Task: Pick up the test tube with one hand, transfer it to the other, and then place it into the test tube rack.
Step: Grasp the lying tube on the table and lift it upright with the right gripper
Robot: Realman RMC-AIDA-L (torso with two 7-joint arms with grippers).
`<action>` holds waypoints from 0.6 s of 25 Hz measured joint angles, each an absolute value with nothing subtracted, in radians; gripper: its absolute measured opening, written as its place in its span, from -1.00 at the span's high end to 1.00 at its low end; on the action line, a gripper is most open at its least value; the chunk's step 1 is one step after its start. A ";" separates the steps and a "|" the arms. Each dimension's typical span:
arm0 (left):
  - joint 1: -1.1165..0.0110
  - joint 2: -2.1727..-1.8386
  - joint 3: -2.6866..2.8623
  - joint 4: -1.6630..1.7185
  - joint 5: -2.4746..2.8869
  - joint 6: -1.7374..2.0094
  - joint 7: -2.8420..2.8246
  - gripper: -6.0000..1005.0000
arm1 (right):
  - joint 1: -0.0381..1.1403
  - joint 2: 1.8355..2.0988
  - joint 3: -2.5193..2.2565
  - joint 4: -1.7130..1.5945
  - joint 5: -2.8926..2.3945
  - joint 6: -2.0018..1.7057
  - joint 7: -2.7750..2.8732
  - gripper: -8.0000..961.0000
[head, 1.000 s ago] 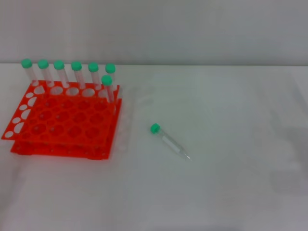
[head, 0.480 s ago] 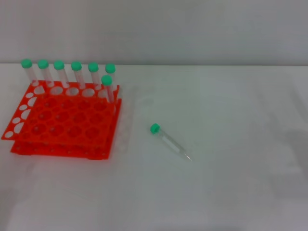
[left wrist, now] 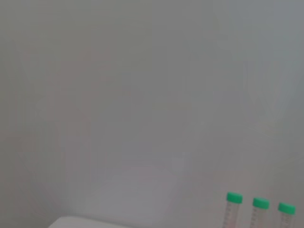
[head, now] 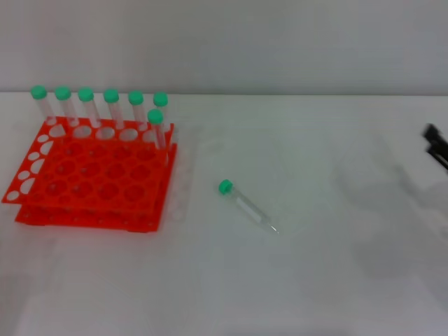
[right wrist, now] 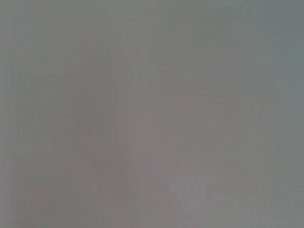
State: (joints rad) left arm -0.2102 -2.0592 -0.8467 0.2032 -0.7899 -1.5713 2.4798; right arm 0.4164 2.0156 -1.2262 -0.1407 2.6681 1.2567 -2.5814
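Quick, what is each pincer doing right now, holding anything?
Left pincer: not in view.
Right pincer: just entering at the table's right edge, holding nothing; it is open.

Rack (head: 91, 175) sits left of frame with tubes (head: 105, 105) standing along its back row; loose test tube (head: 246, 206) lies center, my right gripper (head: 437, 145) at the right edge.

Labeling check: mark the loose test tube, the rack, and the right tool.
test tube (head: 246, 206), head view, mid-body
test tube rack (head: 91, 171), head view, top tier
right tool (head: 437, 145), head view, dark tips at frame edge
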 joint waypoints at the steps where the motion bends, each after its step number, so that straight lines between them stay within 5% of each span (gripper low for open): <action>1: -0.211 -2.062 -0.847 0.198 -0.790 -1.573 2.500 -0.69 | 0.417 2.012 -1.271 -0.175 2.661 1.248 -2.545 -0.66; 8: -0.224 -2.071 -0.847 0.174 -0.789 -1.565 2.531 -0.69 | 0.403 2.008 -1.375 -0.466 2.471 1.073 -2.340 -0.66; 15: -0.235 -2.074 -0.849 0.163 -0.790 -1.563 2.531 -0.68 | 0.404 1.995 -1.377 -0.935 1.745 0.825 -1.630 -0.66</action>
